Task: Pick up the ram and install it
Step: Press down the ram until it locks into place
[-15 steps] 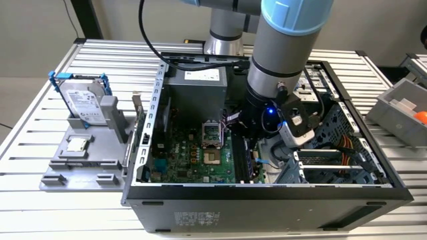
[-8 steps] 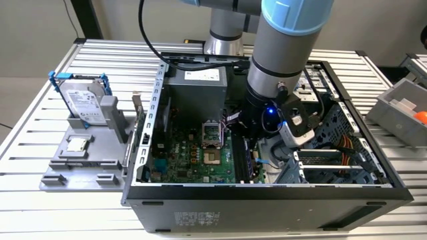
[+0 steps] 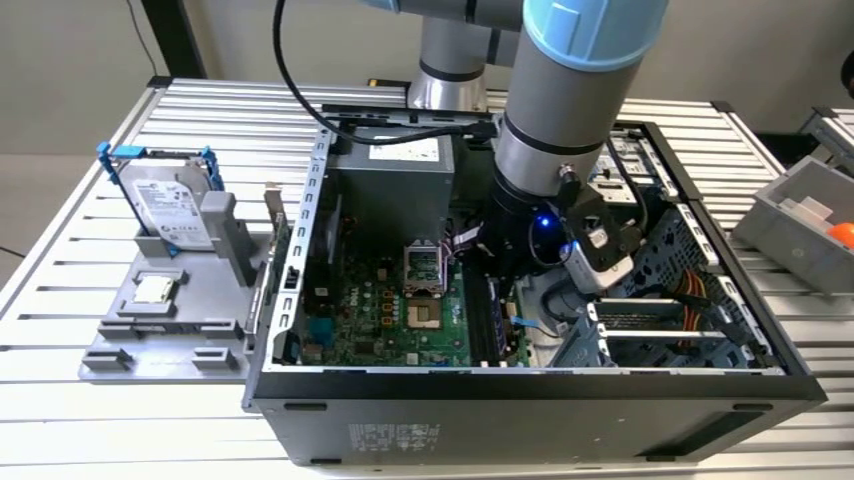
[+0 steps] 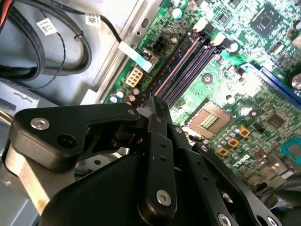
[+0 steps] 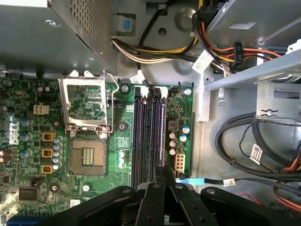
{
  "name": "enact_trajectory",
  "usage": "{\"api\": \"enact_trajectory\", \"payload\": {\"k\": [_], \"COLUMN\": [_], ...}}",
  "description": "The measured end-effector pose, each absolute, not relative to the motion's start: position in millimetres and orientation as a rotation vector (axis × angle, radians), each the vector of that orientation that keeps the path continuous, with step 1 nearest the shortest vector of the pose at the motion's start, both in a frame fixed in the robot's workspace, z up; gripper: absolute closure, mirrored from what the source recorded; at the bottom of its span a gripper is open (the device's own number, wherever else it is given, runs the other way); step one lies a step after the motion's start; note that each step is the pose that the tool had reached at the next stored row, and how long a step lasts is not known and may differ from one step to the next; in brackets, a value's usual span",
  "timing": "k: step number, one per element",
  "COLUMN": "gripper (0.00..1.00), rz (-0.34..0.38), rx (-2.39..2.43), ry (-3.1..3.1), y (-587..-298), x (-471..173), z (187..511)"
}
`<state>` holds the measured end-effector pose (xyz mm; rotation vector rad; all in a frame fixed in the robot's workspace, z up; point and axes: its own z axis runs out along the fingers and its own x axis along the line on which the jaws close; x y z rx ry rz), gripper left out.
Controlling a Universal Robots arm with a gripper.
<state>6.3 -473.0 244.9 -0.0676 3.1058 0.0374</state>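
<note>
My gripper [image 5: 165, 172] hangs inside the open computer case [image 3: 534, 385], low over the memory slots [image 5: 141, 136] of the green motherboard [image 5: 28, 127]. Its two black fingers are pressed together with nothing visible between them. A thin dark strip with a reddish line stands in the slot in line with the fingertips; I take it for the ram [image 4: 174, 63], seen edge-on [image 5: 158, 132]. The shut fingertips [image 4: 155, 101] sit over its near end, and I cannot tell whether they touch it. In the exterior view the arm's wrist [image 3: 534, 230] hides the fingers.
The open CPU socket [image 5: 87, 162] lies beside the slots. Cable bundles [image 5: 155, 52] and the drive cage [image 3: 654, 330] crowd the case around the arm. At the exterior view's left, a grey fixture [image 3: 160, 330] holds a silver hard drive [image 3: 167, 205] in a blue frame.
</note>
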Motion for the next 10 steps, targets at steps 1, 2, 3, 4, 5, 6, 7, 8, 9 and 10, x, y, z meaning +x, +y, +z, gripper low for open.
{"api": "enact_trajectory", "payload": {"k": [1,2,3,4,5,6,7,8,9,10], "gripper": [1.00,1.00,1.00,1.00,1.00,1.00,1.00,1.00,1.00,1.00], "rz": [0.038,0.039,0.039,0.040,0.040,0.041,0.041,0.042,0.043,0.043], "rx": [-0.096,-0.155,-0.183,-0.210,-0.236,-0.261,-0.285,-0.308,-0.328,-0.346], "ry": [3.105,3.103,3.102,3.101,3.100,3.099,3.098,3.097,3.097,3.097], "y": [-473.0,-473.0,-473.0,-473.0,-473.0,-473.0,-473.0,-473.0,-473.0,-473.0], "x": [6.3,6.3,6.4,6.4,6.4,6.4,6.4,6.4,6.4,6.4], "z": [244.9,244.8,244.8,244.8,244.8,244.8,244.8,244.8,244.8,244.8]}}
